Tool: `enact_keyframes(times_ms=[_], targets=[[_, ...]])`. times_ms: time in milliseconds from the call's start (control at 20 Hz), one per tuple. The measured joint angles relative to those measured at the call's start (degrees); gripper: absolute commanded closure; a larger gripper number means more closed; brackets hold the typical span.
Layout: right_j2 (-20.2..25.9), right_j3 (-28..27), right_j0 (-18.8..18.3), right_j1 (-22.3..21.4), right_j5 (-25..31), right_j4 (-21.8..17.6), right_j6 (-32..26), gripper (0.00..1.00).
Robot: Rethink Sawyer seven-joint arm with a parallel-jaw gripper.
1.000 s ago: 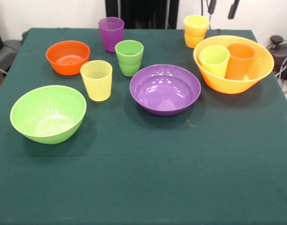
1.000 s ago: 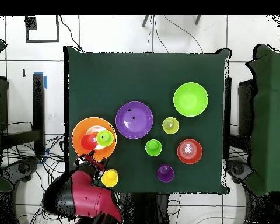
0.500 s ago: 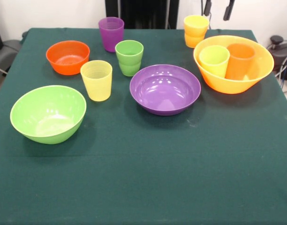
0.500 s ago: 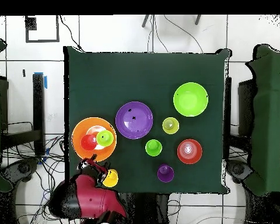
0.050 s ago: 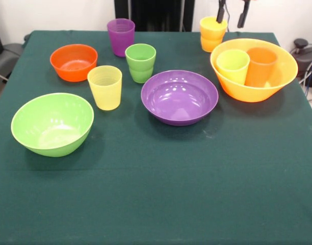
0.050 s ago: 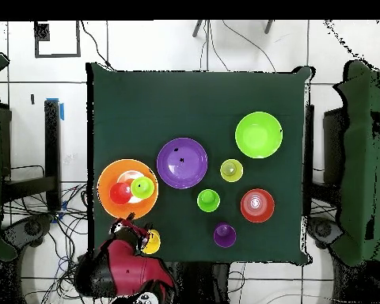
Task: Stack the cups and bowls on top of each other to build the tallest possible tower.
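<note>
Since a second ago I have slid my gripper sideways along the far edge, and it now hangs just above the yellow-orange cup, which my arm partly covers in the overhead view. My two fingers stand apart, wide and empty, holding nothing.

Nothing on the green table has shifted. The big yellow-orange bowl sits near that cup with a lime cup and an orange cup upright inside it, side by side. The purple bowl lies mid-table. Beside it stand the dark green cup and the pale yellow cup. The purple cup is at the far edge, the orange bowl near it, the lime bowl nearest the camera.
</note>
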Motion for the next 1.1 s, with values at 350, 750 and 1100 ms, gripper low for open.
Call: enact_keyframes(times_ms=[350, 750, 1100], targets=[[0.8, 0.3, 0.0, 5.5, -6.9, -1.7, 0.0, 0.00], [0.9, 2.3, 0.0, 7.5, -8.8, -1.8, 0.0, 0.00], [0.9, 4.5, 0.3, 5.7, -8.8, -1.8, 0.0, 0.00]])
